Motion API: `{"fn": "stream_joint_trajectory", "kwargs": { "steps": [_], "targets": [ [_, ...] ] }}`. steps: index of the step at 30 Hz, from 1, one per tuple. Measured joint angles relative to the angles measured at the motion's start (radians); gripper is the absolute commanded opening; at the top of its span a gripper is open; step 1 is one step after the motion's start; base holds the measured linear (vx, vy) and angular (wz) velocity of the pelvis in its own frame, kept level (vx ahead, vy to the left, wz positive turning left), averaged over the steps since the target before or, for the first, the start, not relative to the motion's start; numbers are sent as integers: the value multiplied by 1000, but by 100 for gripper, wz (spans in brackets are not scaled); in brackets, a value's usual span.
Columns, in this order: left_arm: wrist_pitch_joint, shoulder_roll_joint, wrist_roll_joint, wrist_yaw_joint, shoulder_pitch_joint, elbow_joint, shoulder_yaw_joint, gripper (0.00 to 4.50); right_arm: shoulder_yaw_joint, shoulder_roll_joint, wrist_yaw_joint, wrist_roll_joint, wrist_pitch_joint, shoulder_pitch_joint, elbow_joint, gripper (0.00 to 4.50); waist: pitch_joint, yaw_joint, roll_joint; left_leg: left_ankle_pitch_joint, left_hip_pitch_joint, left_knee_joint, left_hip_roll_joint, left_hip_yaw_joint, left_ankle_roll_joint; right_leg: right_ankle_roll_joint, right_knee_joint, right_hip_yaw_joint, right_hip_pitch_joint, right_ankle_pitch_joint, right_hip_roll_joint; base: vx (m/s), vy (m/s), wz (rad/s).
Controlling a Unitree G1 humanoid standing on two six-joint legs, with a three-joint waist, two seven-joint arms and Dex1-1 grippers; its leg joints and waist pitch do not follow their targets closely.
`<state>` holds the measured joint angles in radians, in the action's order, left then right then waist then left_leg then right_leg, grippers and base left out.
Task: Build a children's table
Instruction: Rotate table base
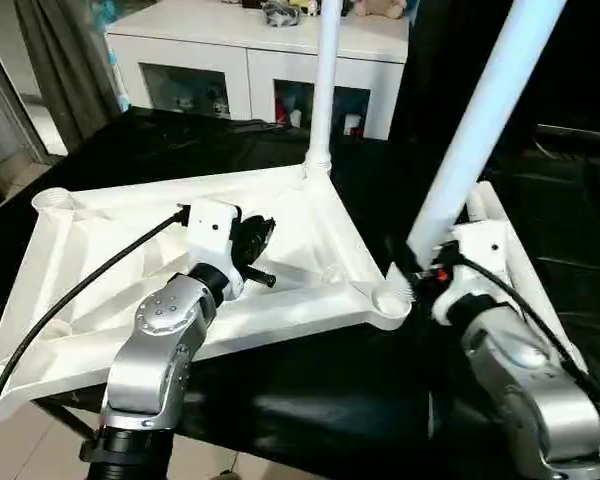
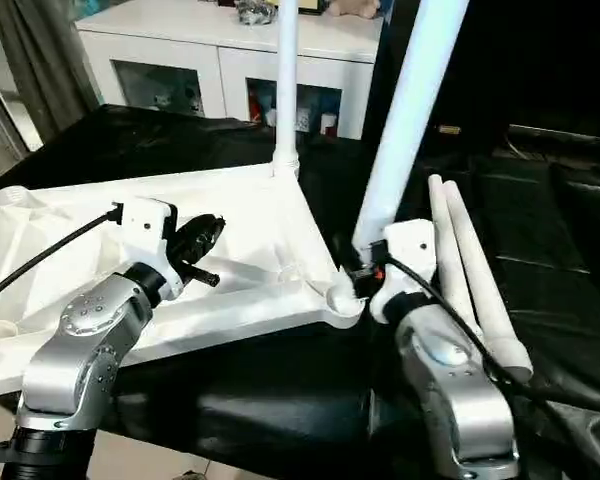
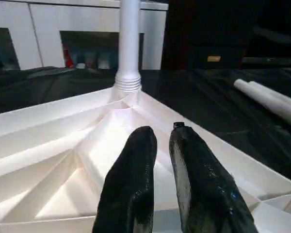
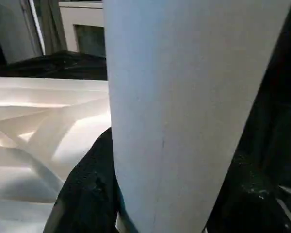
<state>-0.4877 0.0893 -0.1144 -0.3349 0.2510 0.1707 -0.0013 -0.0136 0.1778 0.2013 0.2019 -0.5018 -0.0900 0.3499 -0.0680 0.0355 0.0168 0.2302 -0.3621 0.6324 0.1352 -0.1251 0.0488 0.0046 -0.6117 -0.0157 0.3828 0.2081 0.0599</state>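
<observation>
Right gripper [image 2: 365, 268] clamps a white leg [image 2: 405, 120] near its lower end, tilted, its tip just beside the near corner socket [image 2: 340, 297] — probably lining it up to screw in. Left gripper [image 1: 252, 240] hovers over the upturned tabletop [image 1: 130, 290], fingers [image 3: 131, 189] nearly together and holding nothing (perhaps ready to steady it). One leg [image 1: 325, 80] already stands upright in the far corner. Two spare legs [image 2: 465, 270] lie on the black surface [image 2: 540, 220] — the right eye shows them plainly.
</observation>
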Motion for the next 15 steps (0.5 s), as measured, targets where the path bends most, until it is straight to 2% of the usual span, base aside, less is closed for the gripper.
{"fn": "stream_joint_trajectory", "kwargs": {
  "steps": [6,8,10,11,12,13,15],
  "targets": [
    [0,11,-6,-8,2,-2,1,81,-1,-11,-11,0,-11,-3,0,189,1,3,-2,-19,-6,-5,2,-2,-7,7,0,0,5,-22,0,0,0,0],
    [15,40,-30,-71,3,-2,-20,81,1,-16,-19,-1,-13,-3,0,189,2,7,-5,-19,-9,-10,2,-3,-7,3,0,0,9,-25,0,58,-14,2],
    [37,98,-62,-191,7,1,-73,81,6,-12,-18,-1,-13,-10,0,189,3,15,-6,-19,-15,-13,3,-4,-7,3,0,0,17,-25,-1,56,-18,1],
    [37,129,-72,-251,11,1,-102,101,6,-5,-17,-1,-13,-16,0,189,3,19,-6,-21,-18,-13,4,-4,-9,4,-1,-1,21,-24,-1,0,0,0],
    [33,162,-81,-319,20,-1,-139,101,9,6,-10,0,-12,-26,-1,189,3,22,-6,-23,-21,-14,4,-5,-12,4,-2,-1,24,-24,-1,0,0,0],
    [32,178,-85,-357,26,-1,-162,101,12,17,-2,0,-12,-29,-1,189,3,23,-6,-23,-23,-14,4,-5,-12,3,-2,-1,26,-24,-1,0,0,0],
    [19,211,-87,-432,47,-10,-212,128,25,47,23,1,-12,-31,-7,189,3,25,-6,-23,-22,-14,5,-7,-12,3,-2,-1,26,-24,-1,0,0,0]
  ]
}}
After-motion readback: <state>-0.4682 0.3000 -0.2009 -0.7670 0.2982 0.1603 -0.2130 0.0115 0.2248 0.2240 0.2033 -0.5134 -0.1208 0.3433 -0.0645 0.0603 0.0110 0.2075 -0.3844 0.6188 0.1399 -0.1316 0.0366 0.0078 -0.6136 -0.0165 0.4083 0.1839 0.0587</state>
